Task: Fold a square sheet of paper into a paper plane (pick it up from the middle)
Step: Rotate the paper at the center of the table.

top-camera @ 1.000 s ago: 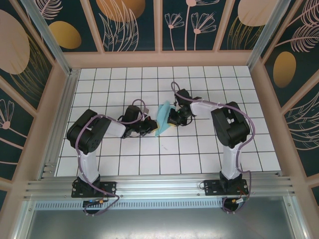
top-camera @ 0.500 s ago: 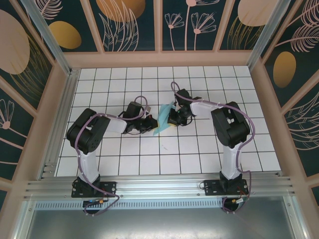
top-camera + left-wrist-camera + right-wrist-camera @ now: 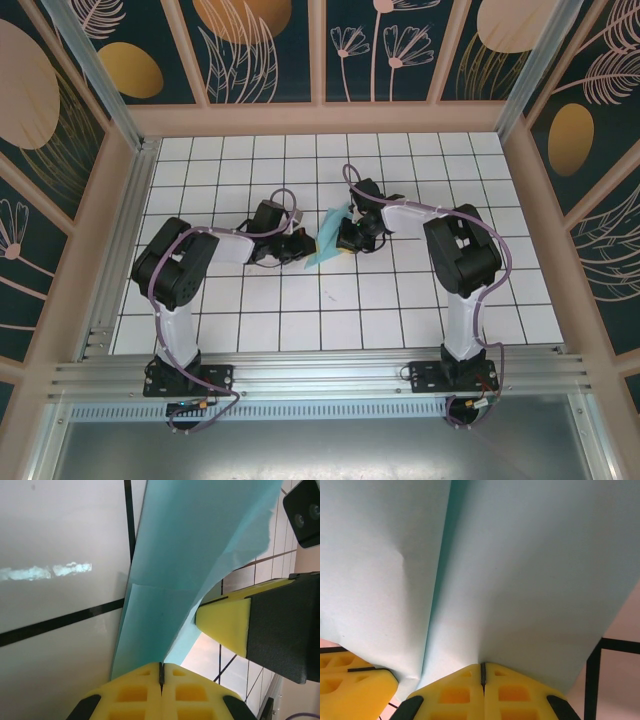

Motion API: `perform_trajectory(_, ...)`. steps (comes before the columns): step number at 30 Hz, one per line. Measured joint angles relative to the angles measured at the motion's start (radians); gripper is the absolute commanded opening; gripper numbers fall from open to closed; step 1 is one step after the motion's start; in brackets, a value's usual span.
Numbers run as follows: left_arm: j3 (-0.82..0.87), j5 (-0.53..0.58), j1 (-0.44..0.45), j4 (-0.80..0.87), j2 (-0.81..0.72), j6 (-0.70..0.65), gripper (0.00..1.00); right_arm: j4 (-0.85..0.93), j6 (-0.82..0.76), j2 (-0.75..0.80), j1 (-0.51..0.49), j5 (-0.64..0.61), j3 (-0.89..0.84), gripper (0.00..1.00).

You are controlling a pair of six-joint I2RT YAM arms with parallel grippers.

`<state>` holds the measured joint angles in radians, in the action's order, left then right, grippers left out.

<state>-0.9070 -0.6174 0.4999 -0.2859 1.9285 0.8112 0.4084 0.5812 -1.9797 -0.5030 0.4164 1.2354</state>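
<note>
Top external: folded paper sheet (image 3: 325, 238) sits mid-tabletop (image 3: 400, 300), long axis running near-left to far-right, btwn both arms w/ left end effector (image 3: 297, 249) & right end effector (image 3: 345, 238) each pinched fully closed on it from opposite sides, neither nearer.

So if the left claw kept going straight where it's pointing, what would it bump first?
The blue paper it is pinching, stretching straight ahead of the left gripper. Just beyond, slightly aside, sits the right gripper, though depth is hard to judge.
</note>
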Motion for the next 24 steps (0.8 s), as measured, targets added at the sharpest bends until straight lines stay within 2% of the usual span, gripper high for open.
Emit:
perform_trajectory(13,-0.028,0.018,-0.017,0.047,-0.006,-0.035,0.0,0.002,0.0,0.0,0.0,-0.004,0.0,0.06)
perform_trajectory(24,-0.118,0.049,-0.018,0.136,-0.006,-0.138,0.0,0.003,-0.005,0.0,0.0,-0.004,0.0,0.06)
